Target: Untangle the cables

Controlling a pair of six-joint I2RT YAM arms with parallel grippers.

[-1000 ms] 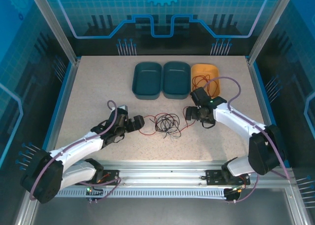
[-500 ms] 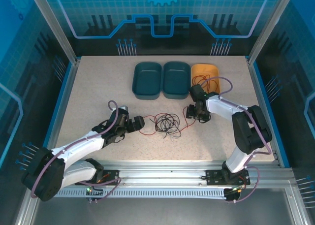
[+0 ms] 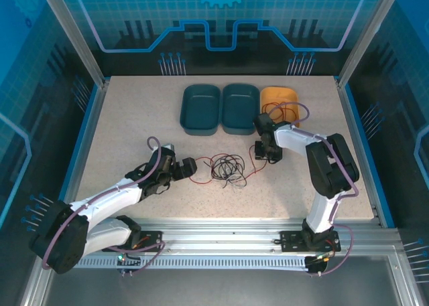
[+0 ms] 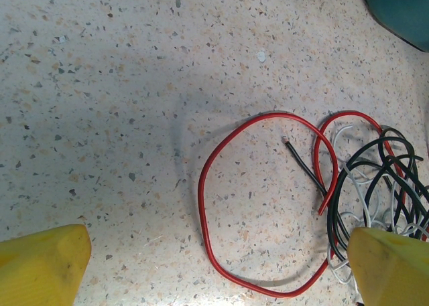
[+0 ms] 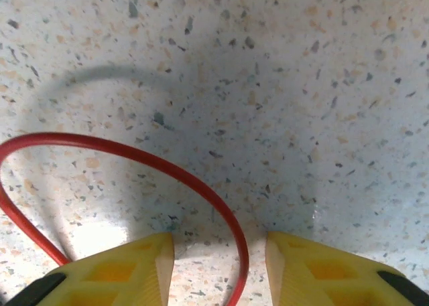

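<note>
1. Where the left arm reaches in from the near left corner of the table (image 3: 120,128), the left gripper (image 3: 187,165) lies low over the surface with its jaws spread wide and nothing between them.
2. Just beyond it, near the middle of the table, lie the cables (image 3: 226,167) in a loose tangle.
3. From the left wrist, the yellow fingertips (image 4: 47,262) sit at the bottom corners. The red cable (image 4: 201,192) makes an open loop on the table ahead of them, and the black cable (image 4: 348,185) and white cable (image 4: 343,129) are coiled together at its right side.
4. Right of the tangle, the right gripper (image 3: 262,153) points down at the table. In its wrist view the jaws stand apart, with a strand of the red cable running between the pads and not pinched.
5. At the far side stand two teal bins (image 3: 200,109), side by side, and an orange bin (image 3: 275,94) with a wire coil (image 3: 276,110) in it.
</note>
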